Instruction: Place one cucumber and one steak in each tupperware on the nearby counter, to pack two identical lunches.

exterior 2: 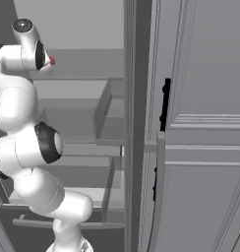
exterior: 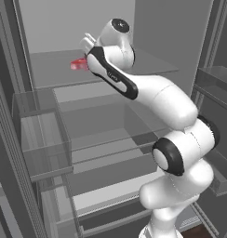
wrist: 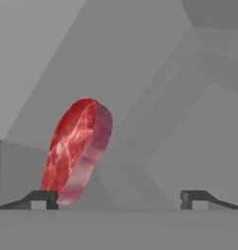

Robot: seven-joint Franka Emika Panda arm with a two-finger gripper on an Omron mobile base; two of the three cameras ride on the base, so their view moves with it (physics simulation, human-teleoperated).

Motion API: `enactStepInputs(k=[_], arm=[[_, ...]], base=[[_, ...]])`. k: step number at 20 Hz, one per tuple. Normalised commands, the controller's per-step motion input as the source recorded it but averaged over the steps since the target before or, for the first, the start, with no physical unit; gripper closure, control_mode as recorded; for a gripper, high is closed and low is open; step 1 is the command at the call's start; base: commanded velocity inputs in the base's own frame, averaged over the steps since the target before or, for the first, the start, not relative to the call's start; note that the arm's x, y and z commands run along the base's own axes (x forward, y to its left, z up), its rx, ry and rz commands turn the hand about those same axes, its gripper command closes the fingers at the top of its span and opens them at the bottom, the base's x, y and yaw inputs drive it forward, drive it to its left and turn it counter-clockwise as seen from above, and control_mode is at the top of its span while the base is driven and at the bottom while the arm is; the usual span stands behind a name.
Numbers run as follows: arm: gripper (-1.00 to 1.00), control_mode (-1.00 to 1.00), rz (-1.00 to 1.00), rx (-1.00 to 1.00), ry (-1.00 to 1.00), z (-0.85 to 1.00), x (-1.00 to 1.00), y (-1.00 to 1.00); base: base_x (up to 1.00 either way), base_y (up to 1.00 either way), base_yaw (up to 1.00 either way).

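Interior of an open grey refrigerator (exterior: 148, 28) with glass shelves (exterior: 110, 135) and clear side bins (exterior: 41, 135). A rounded red steak (wrist: 77, 151) lies on the upper shelf (exterior: 55, 69) near its left edge. The gripper (wrist: 119, 197) is spread wide, one fingertip (wrist: 40, 197) just beside the steak, nothing pinched.

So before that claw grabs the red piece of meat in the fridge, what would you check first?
1. Claw open wide: ok.
2. Steak in sight ahead of the claw: ok.
3. Steak centred between the fingertips: not ok, it sits by one fingertip, off to the side.
4. Nothing held already: ok.
5. Steak resting on a fridge shelf, reachable by the arm: ok.
6. Fingertip touching the steak already: cannot tell.
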Motion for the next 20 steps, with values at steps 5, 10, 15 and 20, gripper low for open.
enactStepInputs(k=[5,10,15,20], arm=[[-1.0,-1.0,0.0,-0.09,0.46,0.25,0.46,0.45],[-1.0,-1.0,0.0,-0.1,-0.02,-0.42,0.0,0.13],[-1.0,-1.0,0.0,-0.06,-0.06,-0.47,0.1,0.28],[-1.0,-1.0,0.0,0.0,-0.06,-0.41,0.11,0.24]], base=[[0.0,0.0,0.0],[0.0,0.0,0.0],[0.0,0.0,0.0],[0.0,0.0,0.0]])
